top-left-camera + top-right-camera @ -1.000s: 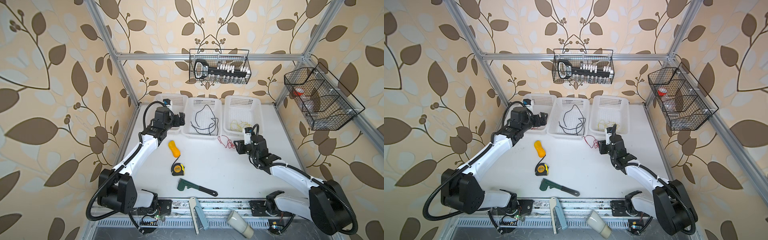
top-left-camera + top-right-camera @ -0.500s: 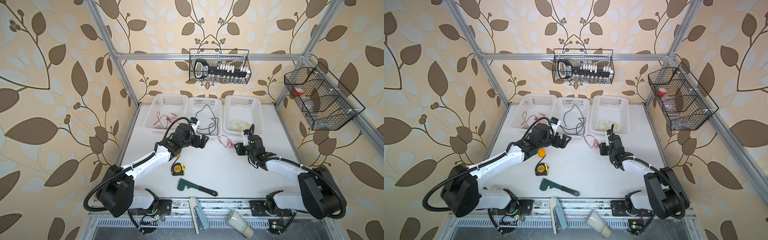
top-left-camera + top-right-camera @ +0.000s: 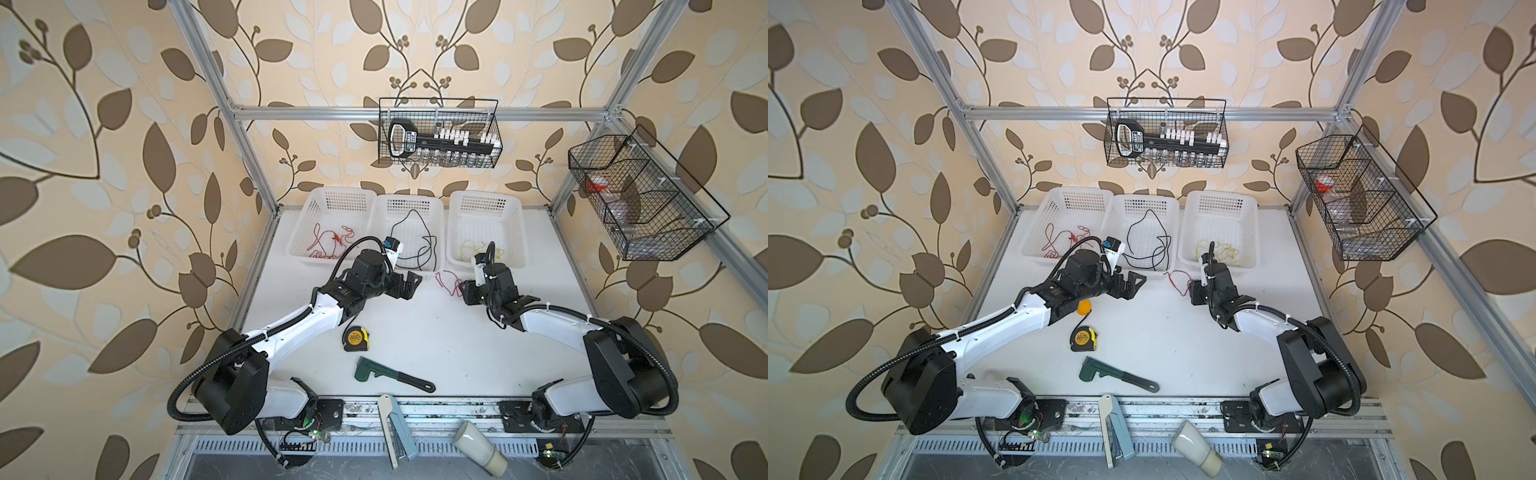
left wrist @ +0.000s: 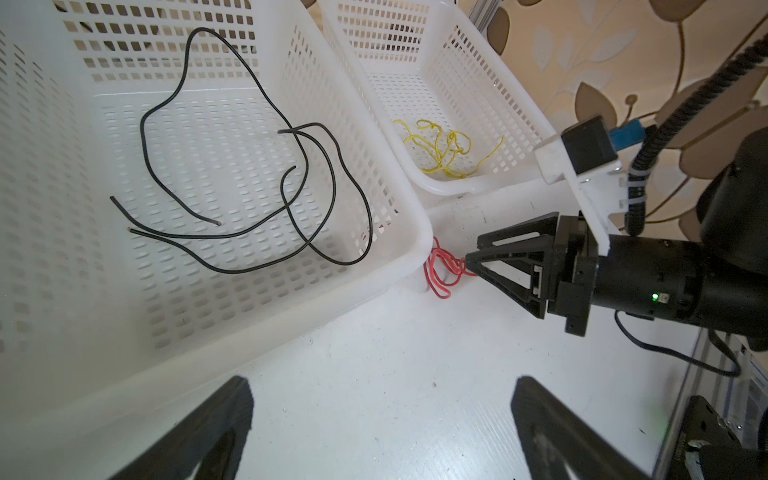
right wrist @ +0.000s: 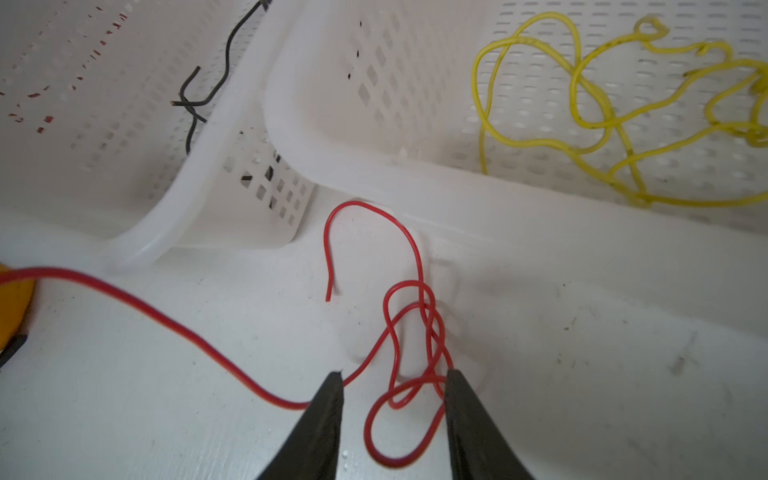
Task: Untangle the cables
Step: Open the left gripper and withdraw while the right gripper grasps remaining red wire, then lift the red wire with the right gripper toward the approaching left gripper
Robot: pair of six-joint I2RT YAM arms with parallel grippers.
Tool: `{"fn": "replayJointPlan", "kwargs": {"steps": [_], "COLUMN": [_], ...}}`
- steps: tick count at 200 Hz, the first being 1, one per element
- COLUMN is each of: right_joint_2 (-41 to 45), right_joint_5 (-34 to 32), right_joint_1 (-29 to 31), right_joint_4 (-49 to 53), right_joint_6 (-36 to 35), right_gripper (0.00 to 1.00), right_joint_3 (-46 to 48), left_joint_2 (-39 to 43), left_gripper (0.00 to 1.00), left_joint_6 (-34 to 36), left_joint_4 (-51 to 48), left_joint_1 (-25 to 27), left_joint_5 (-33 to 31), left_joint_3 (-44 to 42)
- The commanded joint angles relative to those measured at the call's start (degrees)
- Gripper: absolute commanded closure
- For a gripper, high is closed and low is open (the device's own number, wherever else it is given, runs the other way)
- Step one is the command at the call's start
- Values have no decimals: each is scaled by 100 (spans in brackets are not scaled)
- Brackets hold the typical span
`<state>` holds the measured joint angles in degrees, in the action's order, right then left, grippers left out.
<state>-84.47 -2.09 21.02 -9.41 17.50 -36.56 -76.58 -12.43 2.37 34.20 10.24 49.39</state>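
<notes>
- Claw states — the left claw (image 4: 380, 386) stands wide open with nothing between its fingers. It hovers over the tabletop (image 3: 457, 353), just in front of the middle basket (image 4: 415, 232).
- The right claw (image 5: 392, 376) has its fingers apart, part-way open and not clamped. Its tips are low near the tabletop, on either side of the loops of the loose red cable (image 5: 430, 332). A strand passes close by each fingertip; I cannot tell whether they touch.
- The loose red cable lies on the tabletop in front of the gap between the middle basket and the right basket (image 3: 486, 195), knotted on itself. One free end curls near the right basket's front wall. One long strand runs off across the tabletop and out of the right wrist view.
- The black cables (image 4: 308, 166) are in the middle basket — a few open curves crossing one another.
- The yellow cables (image 5: 602, 104) are in the right basket, bunched in a tangle.
- More red cables (image 3: 328, 245), some with small clip ends, are in the left basket (image 3: 332, 191).
- In both top views the claws face each other across the tabletop, and the loose red cable is at the right claw's tips.
- The tape measure (image 3: 355, 337) and green wrench (image 3: 374, 372) lie nearer the front edge, well apart from all the cables.
</notes>
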Motion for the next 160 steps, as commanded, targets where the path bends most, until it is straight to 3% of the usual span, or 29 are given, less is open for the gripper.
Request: {"fn": "replayJointPlan", "kwargs": {"steps": [1, 78, 97, 133, 160], "right_joint_2": [-237, -642, -609, -610, -577], "right_joint_5": [-316, -303, -235, -162, -84], "right_joint_1": [50, 166, 170, 166, 166], "right_joint_4": [288, 404, 413, 460, 466], "right_joint_6": [-183, -78, -45, -36, -45], "right_gripper": [59, 66, 71, 93, 100], "right_joint_3": [-223, -239, -198, -195, -204], "left_joint_2": [28, -42, -39, -50, -53], "left_gripper": [1, 1, 1, 1, 1], "left_joint_6": [42, 30, 33, 14, 29], "left_joint_4": [211, 237, 229, 237, 224], "left_joint_1": [28, 26, 34, 26, 29], "left_joint_5": [28, 46, 39, 60, 83], "left_joint_3": [-21, -43, -52, -56, -49]}}
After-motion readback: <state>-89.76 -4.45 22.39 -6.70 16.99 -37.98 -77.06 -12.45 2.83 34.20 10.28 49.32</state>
